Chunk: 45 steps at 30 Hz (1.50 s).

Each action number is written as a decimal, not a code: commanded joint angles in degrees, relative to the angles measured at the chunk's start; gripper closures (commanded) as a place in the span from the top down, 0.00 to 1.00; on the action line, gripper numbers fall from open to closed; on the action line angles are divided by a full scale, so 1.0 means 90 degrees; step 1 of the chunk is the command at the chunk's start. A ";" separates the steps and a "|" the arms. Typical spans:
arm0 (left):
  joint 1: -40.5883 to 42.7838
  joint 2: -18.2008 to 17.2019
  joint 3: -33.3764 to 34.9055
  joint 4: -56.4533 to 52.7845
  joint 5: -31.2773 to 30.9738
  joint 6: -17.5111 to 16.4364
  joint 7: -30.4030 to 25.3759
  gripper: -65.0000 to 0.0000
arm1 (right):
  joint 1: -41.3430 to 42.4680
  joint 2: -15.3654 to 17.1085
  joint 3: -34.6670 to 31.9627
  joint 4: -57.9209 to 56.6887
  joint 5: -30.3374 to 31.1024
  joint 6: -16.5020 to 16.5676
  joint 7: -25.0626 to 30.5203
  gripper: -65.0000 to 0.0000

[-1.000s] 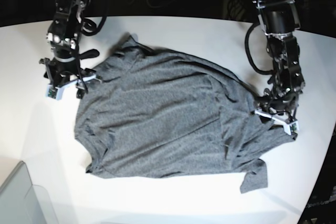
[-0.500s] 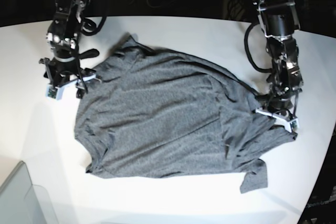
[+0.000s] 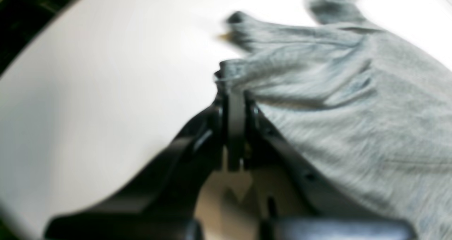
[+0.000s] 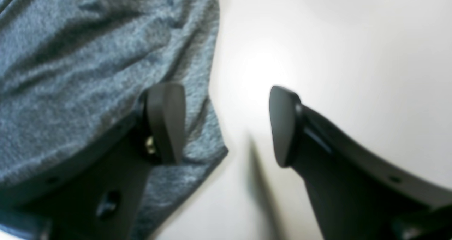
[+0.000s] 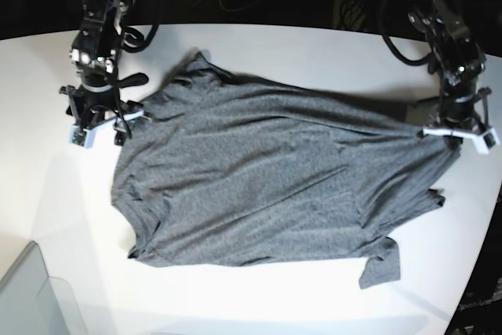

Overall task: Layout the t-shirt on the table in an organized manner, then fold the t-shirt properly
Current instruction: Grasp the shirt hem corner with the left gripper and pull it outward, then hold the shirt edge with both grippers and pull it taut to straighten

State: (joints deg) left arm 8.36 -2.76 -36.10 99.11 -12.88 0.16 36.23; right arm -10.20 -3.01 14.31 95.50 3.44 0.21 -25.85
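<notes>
Grey knit covered most of the white table (image 5: 259,45): the t-shirt (image 5: 251,186) lay spread across the middle, wrinkled, with one sleeve end curled near the front edge. My left gripper (image 5: 460,136) was clamped tight on the shirt's edge at the far side, the cloth drawn into a taut ridge toward it; my left wrist view showed the jaws pressed together with fabric pinched at their tips. My right gripper (image 4: 226,127) stood wide apart over the opposite hem, one finger (image 4: 166,121) above the cloth and the other above bare table, gripping nothing. A translucent bin corner (image 5: 31,296) sat at the near corner
</notes>
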 commanded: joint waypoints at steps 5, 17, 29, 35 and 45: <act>0.0541 0.0556 -0.0820 0.1046 -0.0029 -0.0052 0.0473 0.00 | -0.0122 0.0007 -0.0012 0.0167 0.0003 0.0011 0.0142 0.59; 0.1069 0.1045 -0.1757 0.1066 -0.0029 -0.0052 0.0483 0.00 | -0.1539 0.0016 -0.0764 0.1076 0.0033 0.0031 0.0142 0.67; 0.1000 0.1006 -0.1747 0.1066 -0.0029 -0.0052 0.0522 0.00 | -0.2555 -0.0032 -0.1985 0.1418 0.0033 0.0031 0.0142 0.71; 0.0990 0.1015 -0.1738 0.1066 -0.0029 -0.0052 0.0502 0.00 | -0.2642 -0.0032 -0.2464 0.1134 0.0033 0.0001 0.0181 0.71; 0.1000 0.0976 -0.1767 0.1066 -0.0029 -0.0052 0.0492 0.00 | -0.1812 0.0016 -0.0999 0.0978 0.0033 -0.0008 0.0142 0.71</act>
State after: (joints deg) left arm 17.43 6.66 -51.77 107.68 -13.15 -0.23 41.93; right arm -26.96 -2.87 5.67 103.33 3.53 0.14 -26.04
